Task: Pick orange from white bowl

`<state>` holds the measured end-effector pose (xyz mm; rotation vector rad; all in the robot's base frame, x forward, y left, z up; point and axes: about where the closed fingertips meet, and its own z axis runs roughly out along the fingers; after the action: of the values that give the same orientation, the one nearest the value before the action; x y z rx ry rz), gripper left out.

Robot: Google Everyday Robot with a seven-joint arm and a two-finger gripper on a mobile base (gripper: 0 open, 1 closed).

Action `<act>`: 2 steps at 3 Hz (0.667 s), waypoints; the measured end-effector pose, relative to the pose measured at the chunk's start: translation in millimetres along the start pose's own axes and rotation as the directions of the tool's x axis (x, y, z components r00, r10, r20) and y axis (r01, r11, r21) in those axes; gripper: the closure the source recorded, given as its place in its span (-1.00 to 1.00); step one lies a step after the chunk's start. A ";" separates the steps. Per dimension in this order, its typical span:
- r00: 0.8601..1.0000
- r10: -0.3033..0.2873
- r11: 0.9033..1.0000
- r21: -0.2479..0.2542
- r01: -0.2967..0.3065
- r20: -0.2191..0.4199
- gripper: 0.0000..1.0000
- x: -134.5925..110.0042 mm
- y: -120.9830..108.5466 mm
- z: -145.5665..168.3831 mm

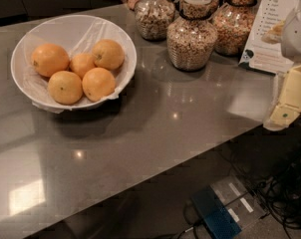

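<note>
The white bowl (26, 44), wide, shallow and lined with crinkly film, stands at the back left of the grey counter. It holds several oranges. A deep-orange large one (50, 59) lies at the left and a smaller one (81, 63) in the middle. Three yellow-orange ones are much alike: back right (108, 54), front left (65, 87) and front right (98, 83). I cannot tell which of them is the task's orange. My gripper (286, 108), with pale yellow fingers under a white arm part, hangs at the right edge of the view. It is far to the right of the bowl and holds nothing.
Three glass jars of cereal (192, 31) stand in a row at the back, right of the bowl. A printed card (270, 29) leans beside them at the right. The counter's front edge runs diagonally; below it are cables and a blue box (215, 215) on the floor.
</note>
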<state>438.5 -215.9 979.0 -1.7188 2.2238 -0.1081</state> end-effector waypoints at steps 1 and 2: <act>1.000 -0.001 1.000 0.000 0.001 0.001 -1.00 -0.4 -0.1 0.1; 0.995 -0.058 0.998 -0.010 0.059 0.076 -1.00 -40.2 -5.7 12.8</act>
<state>456.4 -177.4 976.8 -1.7651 2.1245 -0.0425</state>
